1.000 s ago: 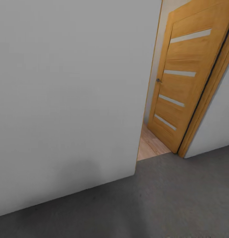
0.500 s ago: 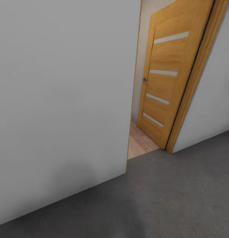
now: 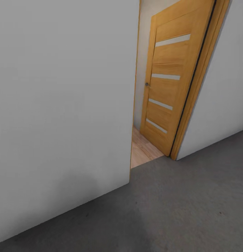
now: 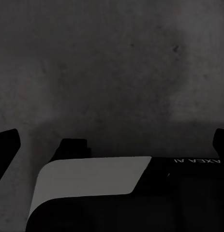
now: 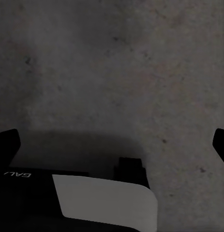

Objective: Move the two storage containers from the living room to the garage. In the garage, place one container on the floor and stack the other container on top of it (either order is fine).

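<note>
Where I am: in the garage, on the grey floor [image 3: 191,210], facing a pale wall [image 3: 62,105] with a doorway just right of its corner.
Doorway: a wooden door [image 3: 170,80] stands swung open against its frame; a strip of light plank floor [image 3: 142,152] shows through the gap.
Step in hand: I judge I am driving toward that doorway, heading for the living room to fetch a container.
How to do it well: line the base square with the gap before entering, keep clear of the wall corner on my left and the door edge on my right, and keep both arms tucked low.
Left gripper [image 4: 112,140]: fingers spread wide at the frame edges, nothing between them, pointing down at the floor.
Right gripper [image 5: 112,140]: the same, spread and empty over the floor.
Containers: I cannot see them from here, so I cannot place them relative to either gripper.
</note>
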